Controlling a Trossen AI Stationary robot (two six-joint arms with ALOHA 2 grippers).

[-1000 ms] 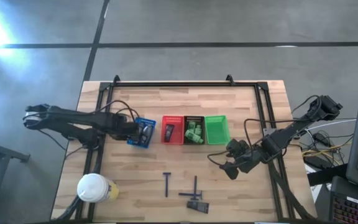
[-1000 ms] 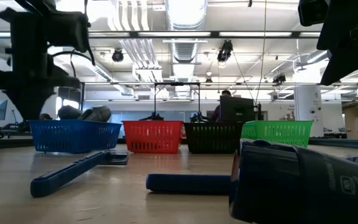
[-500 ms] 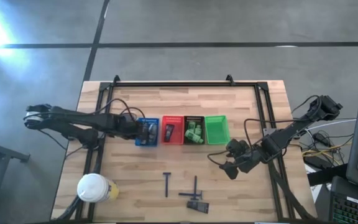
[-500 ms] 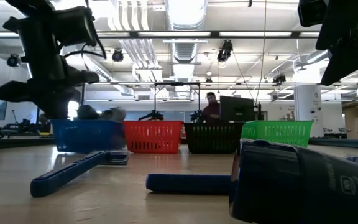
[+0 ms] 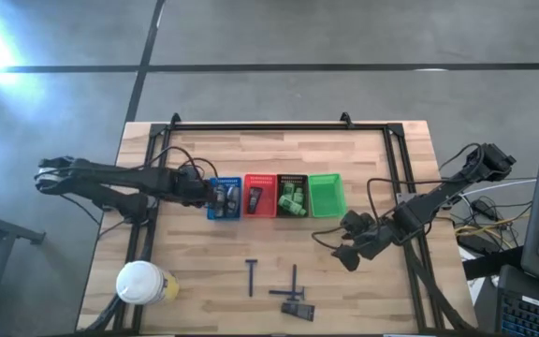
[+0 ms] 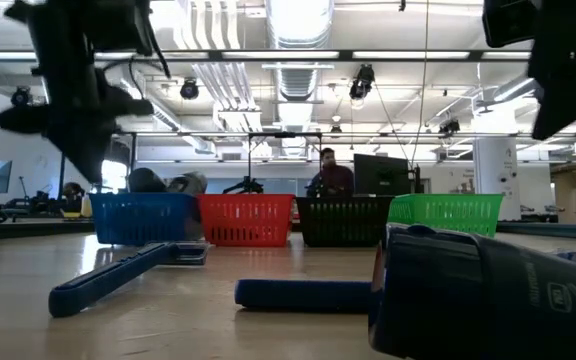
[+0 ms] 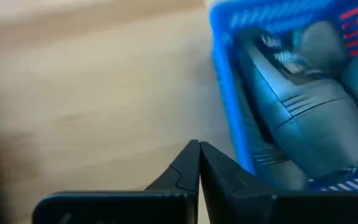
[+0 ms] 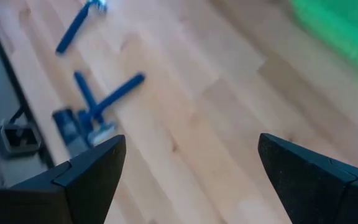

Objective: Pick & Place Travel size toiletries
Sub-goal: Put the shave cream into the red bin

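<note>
We see the left tool (image 5: 206, 194) pressed together, empty, close to the blue basket (image 5: 224, 199) (dark tubes (image 7: 303, 118) inside). Right tool (image 5: 342, 245) spread wide, well apart. Three razors (image 5: 288, 293) lie on the table (image 5: 372, 300), well apart from the basket.

1. Dark grey tubes (image 5: 224, 197) lie piled in the blue basket (image 5: 211, 211).
2. One dark tube (image 5: 254, 197) lies right of it, then green bottles (image 5: 293, 199).
3. Three dark razors (image 5: 291, 292) lie flat, well apart from that basket.
</note>
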